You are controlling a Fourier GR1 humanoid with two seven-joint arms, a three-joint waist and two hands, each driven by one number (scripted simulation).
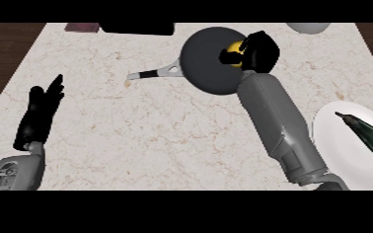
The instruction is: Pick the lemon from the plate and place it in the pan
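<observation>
Now at the placing step. Far left, left hand (42, 111) resting, fingers spread and upright. Over the pan (207, 65), lemon (235, 47) wrapped in the curled right hand (259, 52), well apart from the plate (335, 148). Next: lower, uncurl, withdraw.

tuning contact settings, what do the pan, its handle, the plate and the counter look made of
Pan: flat dark grey, no glare, probably coated metal. Handle: pale silver with a black band, likely bare metal. Plate: plain glossless white, ceramic at a guess. Counter: cream with thin rust veins, looks like marble or a stone-look top.
</observation>
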